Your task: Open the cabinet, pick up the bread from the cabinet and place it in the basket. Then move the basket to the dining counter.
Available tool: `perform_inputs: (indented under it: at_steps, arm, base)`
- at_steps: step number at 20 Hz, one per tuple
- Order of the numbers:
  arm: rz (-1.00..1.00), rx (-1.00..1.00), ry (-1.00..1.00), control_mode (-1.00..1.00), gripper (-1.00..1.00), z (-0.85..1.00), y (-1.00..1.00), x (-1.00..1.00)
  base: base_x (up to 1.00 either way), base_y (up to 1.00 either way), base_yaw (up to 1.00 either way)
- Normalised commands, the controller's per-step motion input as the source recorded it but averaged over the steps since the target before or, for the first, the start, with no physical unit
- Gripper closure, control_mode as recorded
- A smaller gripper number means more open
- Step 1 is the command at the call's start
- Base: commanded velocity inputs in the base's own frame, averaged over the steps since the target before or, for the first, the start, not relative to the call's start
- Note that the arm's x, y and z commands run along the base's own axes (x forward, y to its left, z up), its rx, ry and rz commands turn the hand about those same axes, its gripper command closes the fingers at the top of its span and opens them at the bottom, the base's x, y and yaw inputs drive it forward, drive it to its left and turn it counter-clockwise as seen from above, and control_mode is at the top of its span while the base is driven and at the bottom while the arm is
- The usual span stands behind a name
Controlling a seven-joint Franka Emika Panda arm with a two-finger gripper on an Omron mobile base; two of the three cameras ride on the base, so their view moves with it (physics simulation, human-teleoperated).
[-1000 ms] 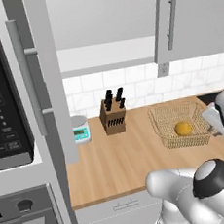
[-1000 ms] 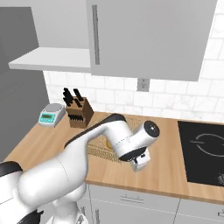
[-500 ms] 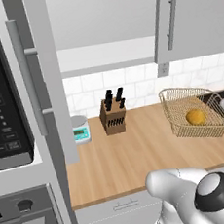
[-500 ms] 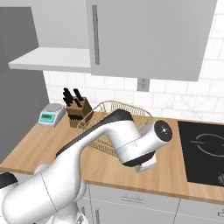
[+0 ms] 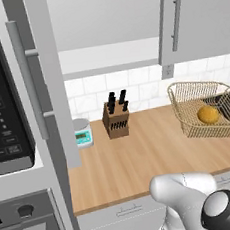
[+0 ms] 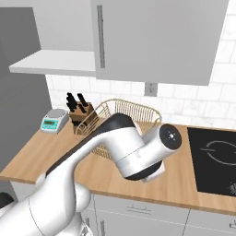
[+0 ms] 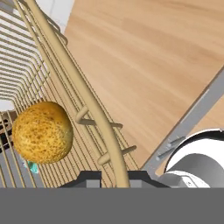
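From the left base view, the basket (image 5: 205,108) is seen tipped and off the wood top, its far side raised, with the bread (image 5: 208,114) lodged low in the mesh. The cabinet (image 5: 38,85) door is left swung wide, shelf bared, since the bread is already out. A knife block (image 5: 116,119) and a scale (image 5: 82,132) are left behind on the wood.

From the right base view, the basket (image 6: 120,115) is largely masked by the arm, rim peeking above the elbow; the carry to the dining counter is judged underway.

From the hand view, the claw (image 7: 114,177) is seen clamped on the basket's rim wire (image 7: 87,100), which runs up and away from between the tips. The bread (image 7: 42,132) is sat up-left of the claw, inside the mesh, resting near the middle of the basket's floor.
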Motion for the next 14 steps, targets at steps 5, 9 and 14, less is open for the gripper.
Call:
perform_inputs:
  at_steps: [5, 9, 14]
  arm:
    - [0.0, 0.0, 0.0, 1.0, 1.0, 0.0, 0.0, 0.0]
    - [0.0, 0.0, 0.0, 1.0, 1.0, 0.0, 0.0, 0.0]
    - [0.0, 0.0, 0.0, 1.0, 1.0, 0.0, 0.0, 0.0]
  base:
    - [-0.36, -0.58, -0.11]
    - [-0.13, -0.89, -0.49]
    - [0.0, -0.77, -0.72]
